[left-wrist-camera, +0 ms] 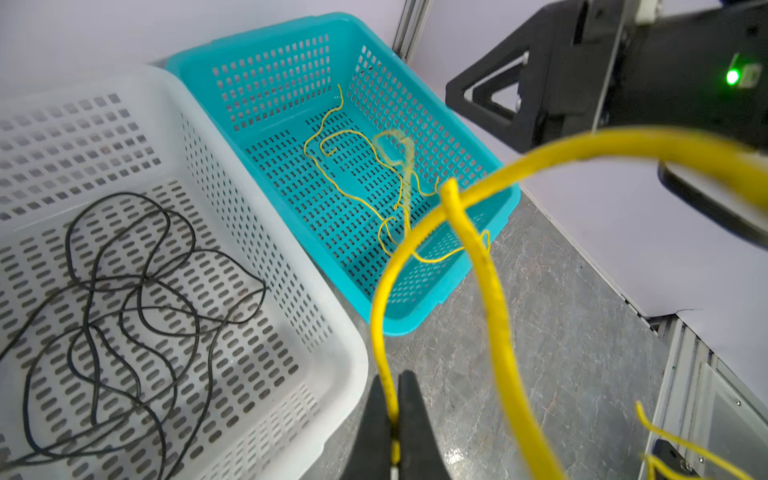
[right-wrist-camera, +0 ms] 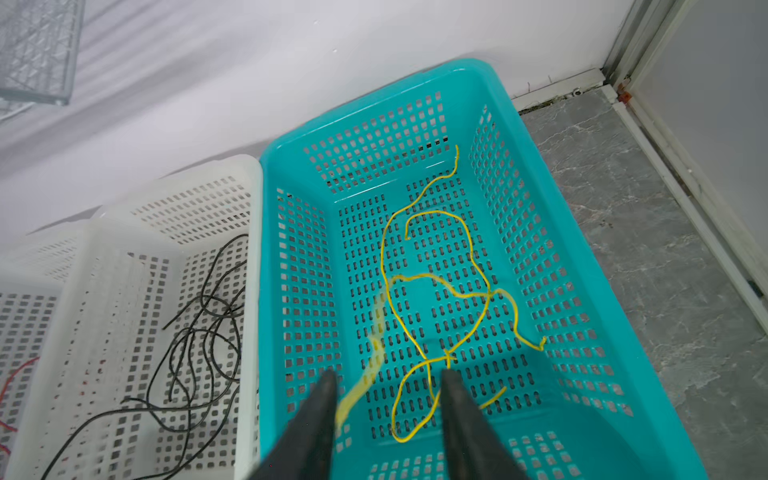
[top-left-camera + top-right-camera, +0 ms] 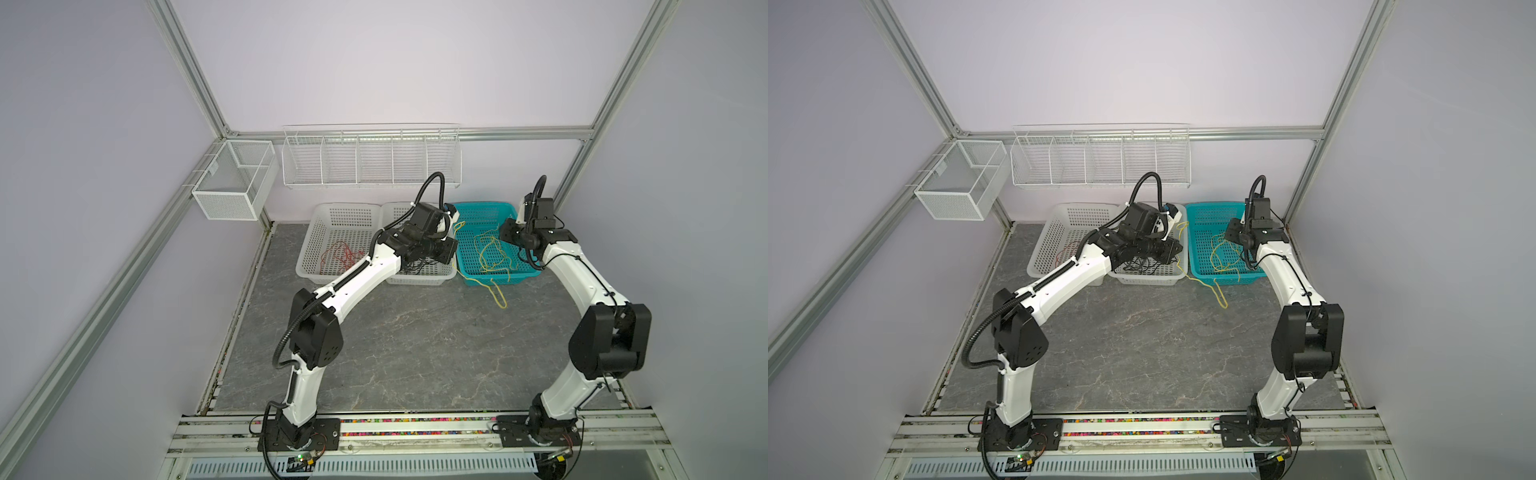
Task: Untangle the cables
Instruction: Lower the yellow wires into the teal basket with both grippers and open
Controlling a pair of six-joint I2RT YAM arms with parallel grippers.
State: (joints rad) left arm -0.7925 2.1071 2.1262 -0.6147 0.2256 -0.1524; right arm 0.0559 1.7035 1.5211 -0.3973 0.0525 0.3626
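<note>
Left wrist view, lower middle of the frame: your left gripper has its fingers clamped on a yellow cable that loops up across the picture. Right wrist view shows your right gripper with fingers apart over the teal basket, where more yellow cable lies mid-frame. Black cable sits in the white basket beside it.
</note>
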